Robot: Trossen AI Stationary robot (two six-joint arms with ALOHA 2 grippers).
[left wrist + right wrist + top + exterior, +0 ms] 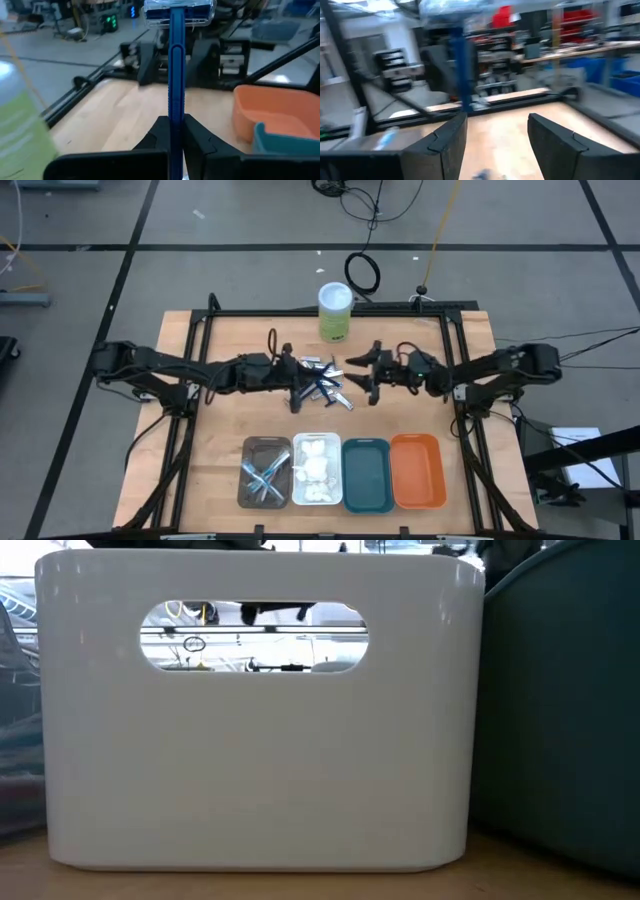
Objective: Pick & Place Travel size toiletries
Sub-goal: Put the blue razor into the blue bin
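Observation:
My left gripper (300,385) sits at the table's middle, shut on a dark blue razor (176,75). The razor's clear-and-blue head (178,12) stands out past the fingers. Right beside the gripper lies the pile of toiletries (325,380), blue razors and pale pieces resting on the wood. My right gripper (362,375) is open on the far right side of the pile and touches nothing. In the right wrist view its fingers (497,130) are spread, and the held razor (461,70) shows blurred ahead. My left gripper pinches the razor's handle (176,112) between its two fingers, which reach in about level from the table's left. The handle runs on beyond the fingertips with the head at its free end. The razor is lifted clear of the table.
Four trays stand in a row at the near edge: brown (267,470) holding blue-and-white toiletries, white (317,470) holding white wads, teal (367,473) and orange (417,470). A green-and-white canister (335,310) stands at the far edge. In the low view, the white tray's wall (250,760) fills most of the picture.

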